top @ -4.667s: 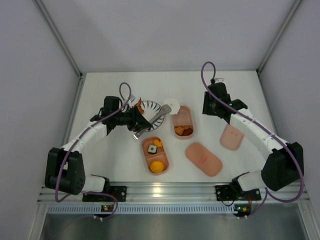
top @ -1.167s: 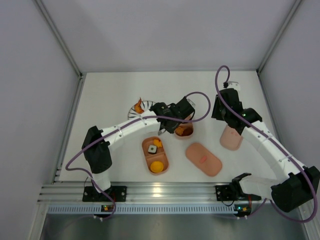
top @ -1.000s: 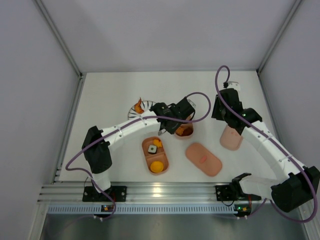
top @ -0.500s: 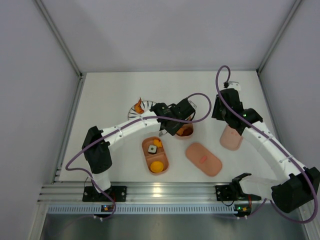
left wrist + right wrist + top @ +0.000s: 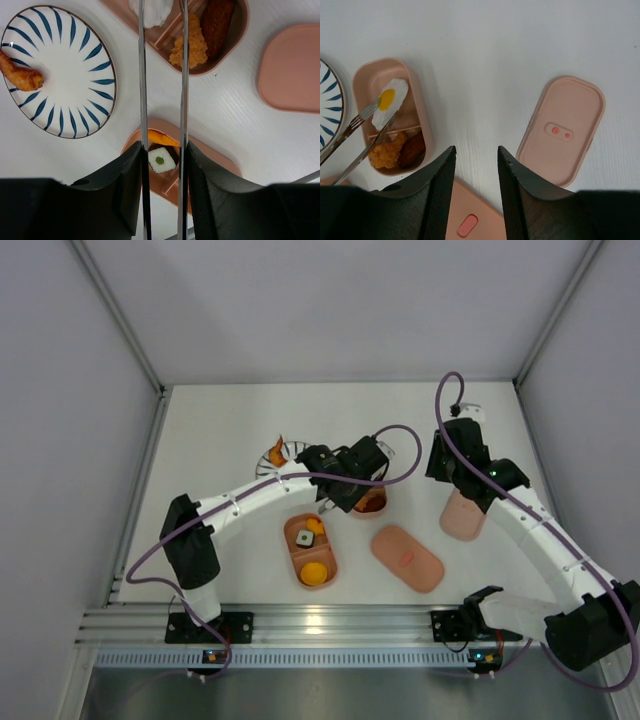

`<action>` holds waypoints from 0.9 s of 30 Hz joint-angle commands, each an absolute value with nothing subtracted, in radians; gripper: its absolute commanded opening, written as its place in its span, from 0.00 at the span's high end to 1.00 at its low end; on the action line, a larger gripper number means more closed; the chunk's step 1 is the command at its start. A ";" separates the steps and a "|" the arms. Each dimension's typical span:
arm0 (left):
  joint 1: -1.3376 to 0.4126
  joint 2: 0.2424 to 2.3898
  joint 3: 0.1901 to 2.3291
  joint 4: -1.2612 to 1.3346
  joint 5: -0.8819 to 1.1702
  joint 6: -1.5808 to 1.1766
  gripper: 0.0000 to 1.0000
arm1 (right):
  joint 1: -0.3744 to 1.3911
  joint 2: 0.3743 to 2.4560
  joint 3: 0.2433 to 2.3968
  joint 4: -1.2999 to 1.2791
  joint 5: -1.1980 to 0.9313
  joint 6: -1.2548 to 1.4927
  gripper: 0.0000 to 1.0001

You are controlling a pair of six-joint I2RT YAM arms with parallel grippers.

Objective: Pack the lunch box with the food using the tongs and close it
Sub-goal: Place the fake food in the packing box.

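My left gripper (image 5: 164, 150) is shut on the silvery tongs (image 5: 141, 75), whose two arms run forward between my fingers. The tong tips reach a white fried egg (image 5: 390, 100) lying in the far compartment of the far lunch box tray (image 5: 417, 100). Yellow and dark brown pieces (image 5: 192, 45) fill that tray's near compartment. The near tray (image 5: 310, 550) holds a rice square (image 5: 161, 160) and orange pieces. The lid with a red mark (image 5: 407, 557) and the red-spotted lid (image 5: 565, 132) lie flat on the table. My right gripper (image 5: 476, 150) hangs open and empty above the table between them.
A blue-striped white plate (image 5: 55, 75) at the left carries one orange fried piece (image 5: 22, 75). My left arm (image 5: 250, 498) stretches across the table's middle. White walls stand close on both sides.
Since the oldest frame my left arm has carried the tongs and egg from the plate to the far tray. My right gripper has shifted right. Over the last second almost nothing moves.
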State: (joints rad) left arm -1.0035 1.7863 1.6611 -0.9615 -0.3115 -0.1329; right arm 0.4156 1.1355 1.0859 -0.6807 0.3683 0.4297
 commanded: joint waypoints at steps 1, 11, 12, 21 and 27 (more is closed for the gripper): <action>-1.008 1.727 1.657 -0.931 -0.322 -0.147 0.57 | 0.407 1.100 1.091 -0.710 0.397 0.423 0.61; -1.005 1.759 1.652 -0.923 -0.353 -0.150 0.56 | 0.407 1.101 1.078 -0.704 0.399 0.423 0.61; -1.005 1.761 1.654 -0.923 -0.356 -0.150 0.55 | 0.407 1.100 1.077 -0.703 0.399 0.423 0.61; -0.994 1.776 1.646 -0.919 -0.350 -0.161 0.54 | 0.407 1.097 1.072 -0.704 0.399 0.422 0.61; -0.976 1.792 1.646 -0.913 -0.333 -0.163 0.54 | 0.407 1.097 1.072 -0.707 0.400 0.420 0.61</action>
State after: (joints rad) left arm -0.9886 1.7847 1.6474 -0.9501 -0.3214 -0.1524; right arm 0.4156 1.1252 1.0672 -0.6880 0.3744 0.4294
